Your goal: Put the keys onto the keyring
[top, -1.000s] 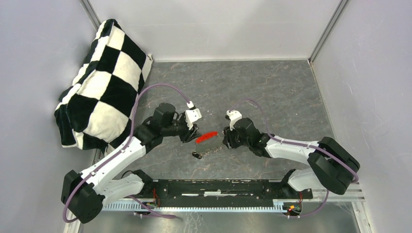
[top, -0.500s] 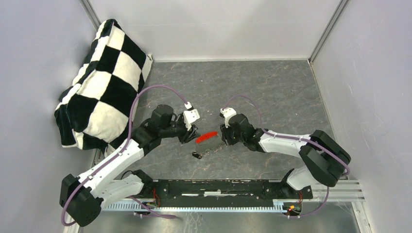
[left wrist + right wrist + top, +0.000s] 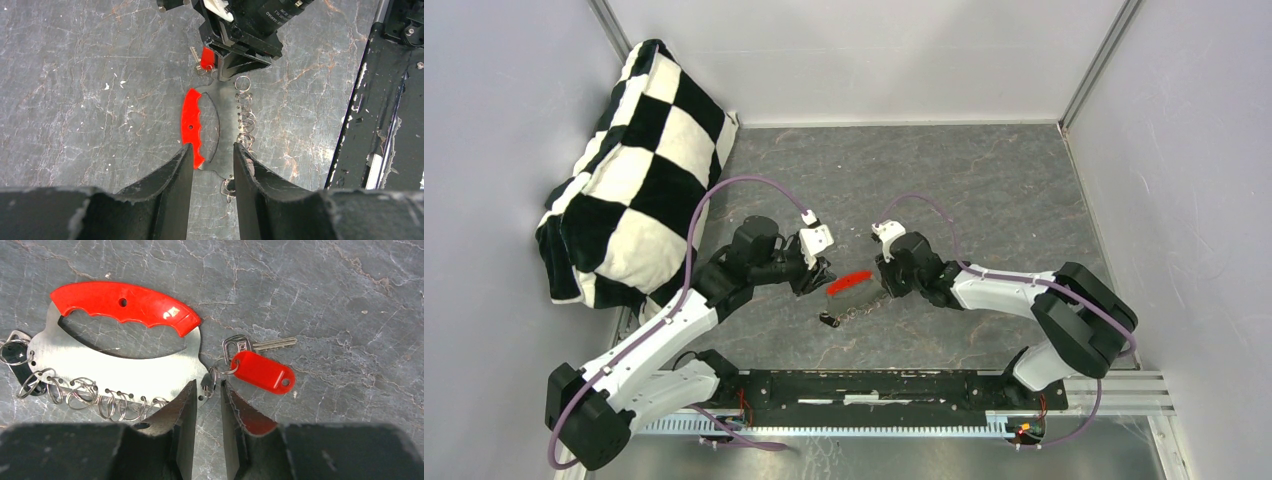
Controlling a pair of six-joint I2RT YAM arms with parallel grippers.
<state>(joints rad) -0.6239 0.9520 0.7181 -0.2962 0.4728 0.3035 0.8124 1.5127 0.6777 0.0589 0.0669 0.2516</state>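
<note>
Grey marbled table [image 3: 984,190]. The keyring [image 3: 120,302] lies upper left in the right wrist view, long axis left-right. My right hand [image 3: 207,405], fingers narrowly parted, straddles its right-end loop, with the red-tagged key [image 3: 262,372] just right. My left hand [image 3: 212,155] hovers well above the table, part open; it holds nothing.

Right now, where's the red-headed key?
Right wrist view, right of centre: the red key lies on the table just right of the right gripper, at the end of the keyring.

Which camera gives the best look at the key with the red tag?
The right wrist view: the red-tagged key lies whole and close, beside the keyring. The left wrist view shows only a small far glimpse by the right tool. In the top view I cannot make it out.
</note>
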